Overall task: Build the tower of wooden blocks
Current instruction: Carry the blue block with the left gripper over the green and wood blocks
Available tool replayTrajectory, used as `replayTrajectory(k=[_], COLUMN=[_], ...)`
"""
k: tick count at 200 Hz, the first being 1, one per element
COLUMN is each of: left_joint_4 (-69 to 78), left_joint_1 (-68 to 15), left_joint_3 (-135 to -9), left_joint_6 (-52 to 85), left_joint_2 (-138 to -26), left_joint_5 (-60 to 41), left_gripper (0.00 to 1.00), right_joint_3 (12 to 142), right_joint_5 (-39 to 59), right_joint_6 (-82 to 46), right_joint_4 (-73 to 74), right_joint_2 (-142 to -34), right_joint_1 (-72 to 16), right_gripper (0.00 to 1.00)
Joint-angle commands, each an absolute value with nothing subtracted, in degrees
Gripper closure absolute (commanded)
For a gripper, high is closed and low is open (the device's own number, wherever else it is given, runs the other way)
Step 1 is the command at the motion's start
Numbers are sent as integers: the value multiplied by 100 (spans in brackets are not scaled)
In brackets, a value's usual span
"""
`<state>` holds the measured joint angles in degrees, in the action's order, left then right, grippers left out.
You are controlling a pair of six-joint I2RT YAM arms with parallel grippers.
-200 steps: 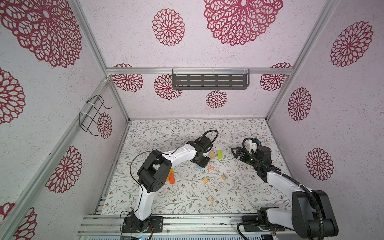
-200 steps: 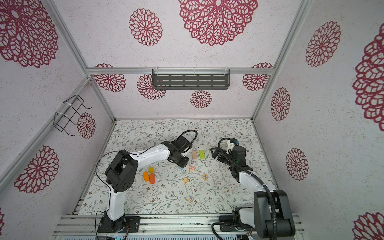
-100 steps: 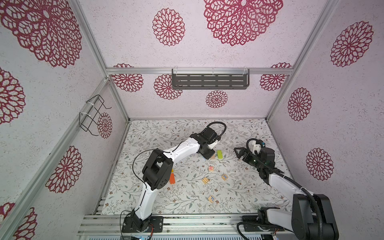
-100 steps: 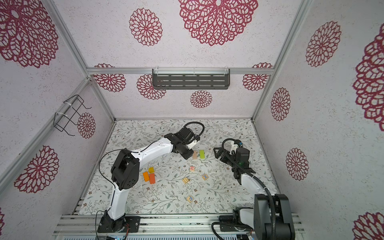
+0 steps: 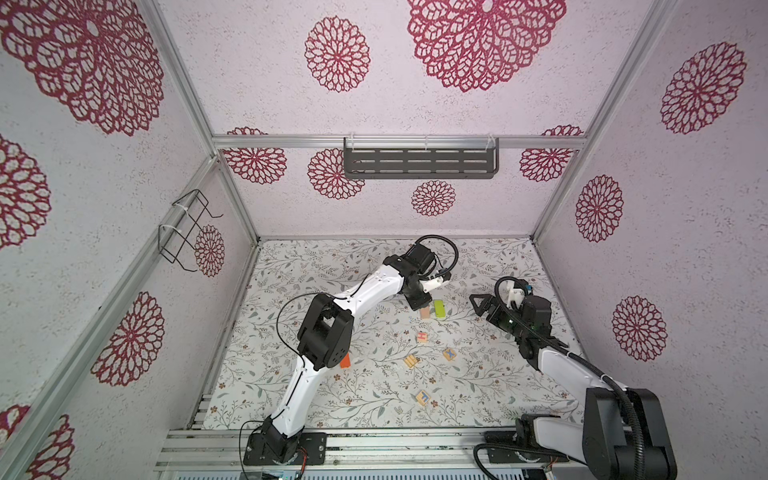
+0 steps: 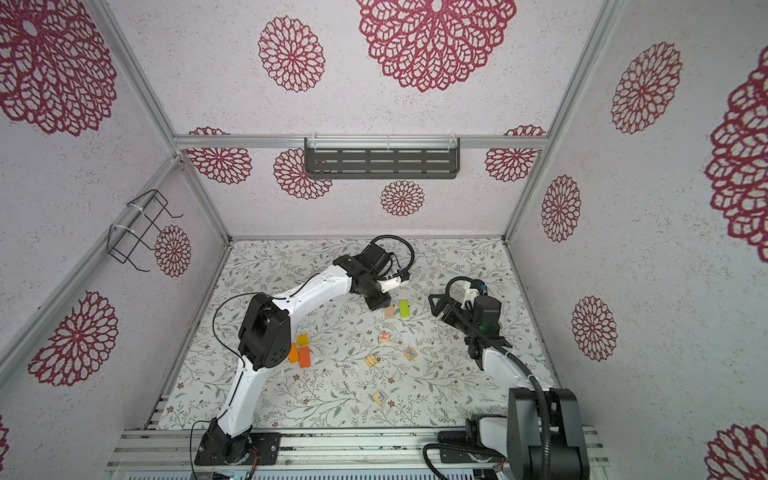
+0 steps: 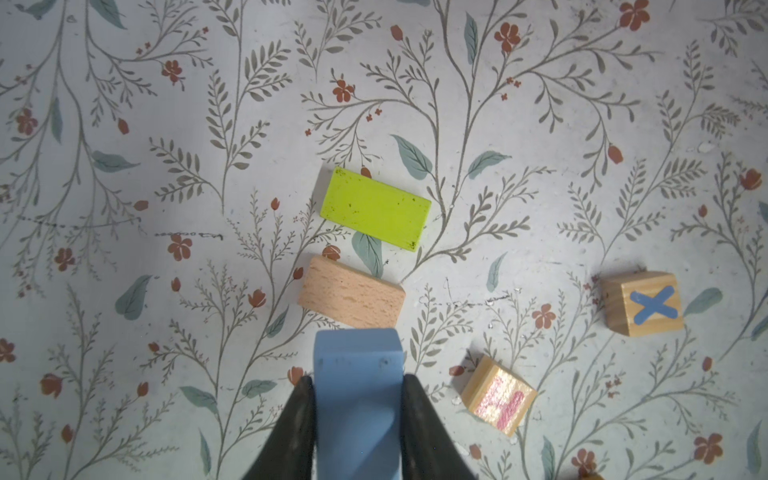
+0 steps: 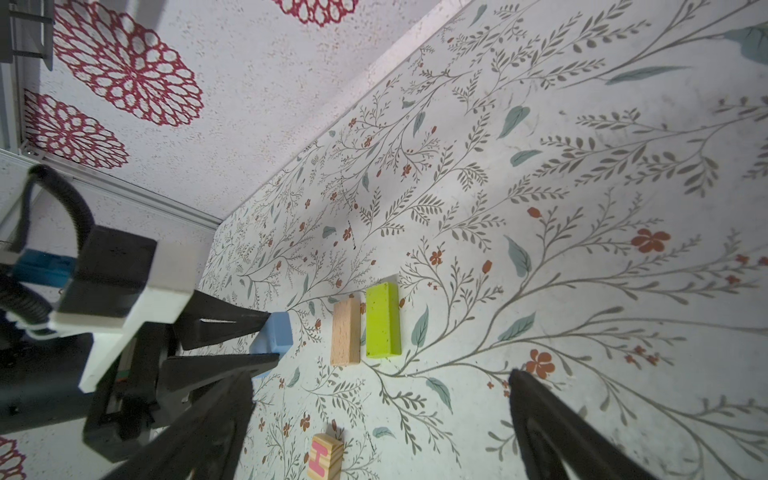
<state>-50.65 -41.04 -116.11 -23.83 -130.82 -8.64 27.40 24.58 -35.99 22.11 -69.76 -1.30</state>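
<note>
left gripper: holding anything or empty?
Holding: left gripper is shut on the blue block; black fingers press both sides in the left wrist view.

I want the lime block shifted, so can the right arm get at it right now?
Probably yes. The right gripper is open and empty, facing the lime block with bare mat between. The left gripper, holding the blue block, sits beyond the tan block on the far side.

I'm seeing a flat lime wooden bar (image 5: 439, 309) lying at 3 o'clock of a tan wooden bar (image 5: 426, 312), slim gap between. At the tan one's 9, a blue wooden block (image 7: 357, 365) sits pinched in my left gripper (image 7: 357, 379).
</note>
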Motion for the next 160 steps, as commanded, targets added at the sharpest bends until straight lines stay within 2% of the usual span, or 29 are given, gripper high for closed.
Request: replayTrajectory(k=[1, 95, 160], left_joint_4=[-5018, -5190, -5088], left_joint_1=[-4044, -4036, -4042], left_joint_3=[-11757, -12593, -12676], left_joint_6=[-3226, -4194, -4401], left_joint_2=[-13165, -13844, -14090], left_joint_5=[-1204, -1591, -1764], left_gripper=[80, 84, 85], right_joint_3=[2698, 2698, 2681], right_joint_5=[2563, 2546, 2504], right_joint_6=[-3642, -3647, -3703], right_joint_4=[2458, 2568, 2740], right_joint_2=[-6982, -7159, -7381], right_joint_1=[-94, -79, -66], right_gripper=[1, 1, 1])
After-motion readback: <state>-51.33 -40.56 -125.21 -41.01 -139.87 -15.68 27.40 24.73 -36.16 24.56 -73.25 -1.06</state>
